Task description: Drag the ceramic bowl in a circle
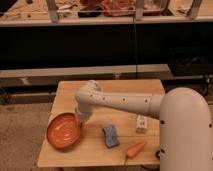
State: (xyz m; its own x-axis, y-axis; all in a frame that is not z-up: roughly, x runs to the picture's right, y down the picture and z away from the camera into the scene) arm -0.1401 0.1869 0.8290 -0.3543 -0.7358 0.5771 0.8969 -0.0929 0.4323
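Note:
The ceramic bowl (pixel 64 131), wide, shallow and orange-red with pale streaks inside, sits at the front left of the wooden table (pixel 130 87), its left rim close to the table's left edge. My white arm reaches in from the right across the table. My gripper (pixel 80 119) points down at the bowl's right rim and seems to touch it. The small white cup is out of view, likely hidden behind the arm.
A blue sponge (pixel 111 136) lies right of the bowl. A small white box (pixel 141 123) stands further right. An orange carrot (pixel 135 149) lies near the front edge. A dark shelf unit (pixel 100 45) stands behind the table.

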